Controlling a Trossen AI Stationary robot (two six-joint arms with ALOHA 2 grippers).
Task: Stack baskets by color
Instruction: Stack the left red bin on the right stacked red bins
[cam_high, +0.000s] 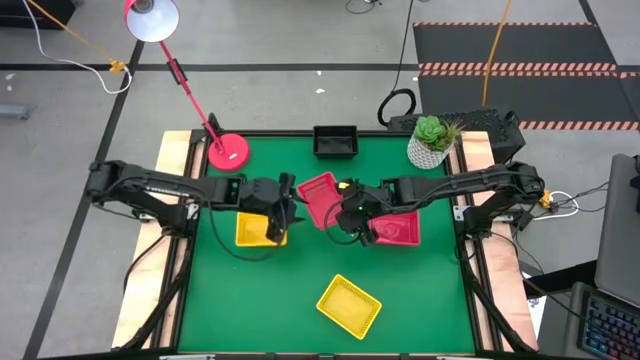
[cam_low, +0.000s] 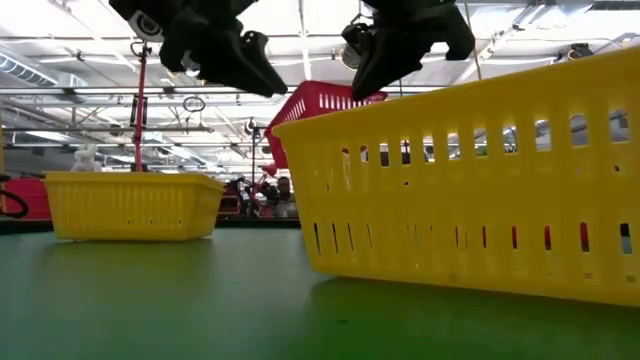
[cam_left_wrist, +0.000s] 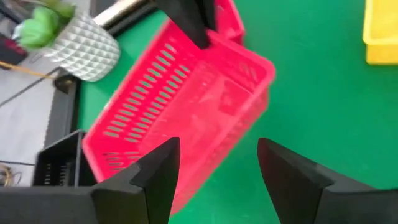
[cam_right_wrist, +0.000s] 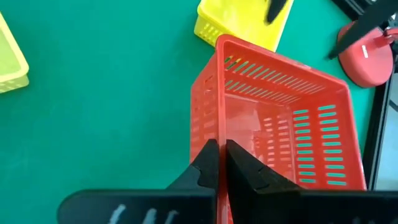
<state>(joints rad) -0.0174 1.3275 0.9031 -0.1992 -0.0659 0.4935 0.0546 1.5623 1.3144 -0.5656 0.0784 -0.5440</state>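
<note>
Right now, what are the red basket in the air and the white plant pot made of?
The red basket looks like thin molded plastic: smooth, slightly shiny walls with neat rows of slots, pinched by the right gripper. The white plant pot looks hard and matte, with a raised diamond pattern; it could be ceramic or plastic, I can't tell which.
</note>
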